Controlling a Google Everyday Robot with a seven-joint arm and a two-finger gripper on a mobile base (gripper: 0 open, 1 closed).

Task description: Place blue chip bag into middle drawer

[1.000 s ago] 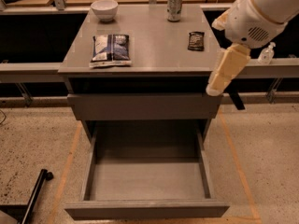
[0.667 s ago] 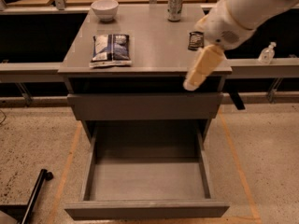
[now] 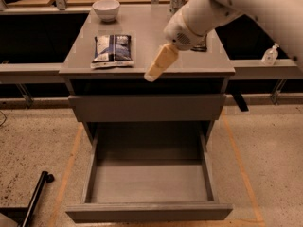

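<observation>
One bag (image 3: 112, 50), open fingers (image 3: 158, 64) over countertop (image 3: 147, 34)

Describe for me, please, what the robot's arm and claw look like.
The arm is thick, smooth and white, built of rounded segments, ending in a bulbous white wrist with a yellowish ring. The claw, over the front edge of the cabinet top and right of the chip bag, is pale tan, long and tapered. No cables or markings show.
</observation>
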